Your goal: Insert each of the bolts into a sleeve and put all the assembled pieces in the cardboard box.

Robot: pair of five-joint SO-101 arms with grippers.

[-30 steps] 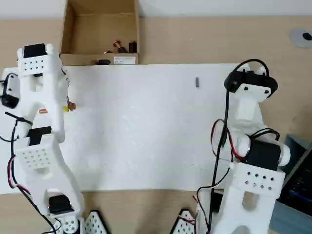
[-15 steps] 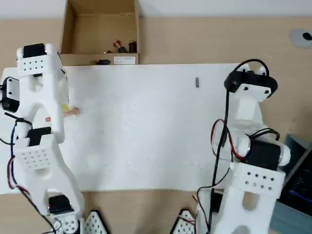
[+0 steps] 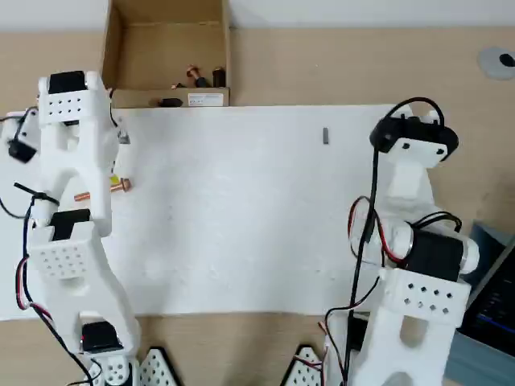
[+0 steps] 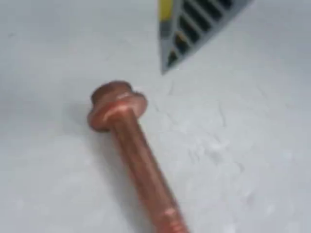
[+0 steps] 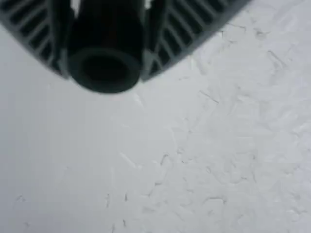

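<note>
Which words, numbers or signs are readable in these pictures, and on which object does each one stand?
White label on the cardboard box: print too small to read.
Bolt, sleeve, white mat: no writing on them.
No other text is readable.

Bolt (image 4: pixel 131 155): copper-toned metal, smooth shank, flanged head, dull satin sheen.
Sheet (image 3: pixel 241 217) on counter (image 3: pixel 338 68): white, matt, rough, flecked and fibrous like foam board.
Counter: pale wood-look, smooth, low gloss.
Cardboard box (image 3: pixel 161 52): brown, matt paperboard.
Sleeve (image 5: pixel 104 48): black, smooth, faintly glossy; plastic or rubber, hard to tell which.
Fingers (image 5: pixel 194 19) of right hand (image 5: pixel 104 73): dark grey plastic, ribbed.
Arms (image 3: pixel 76 161): white plastic, matt, perforated plates.
</note>
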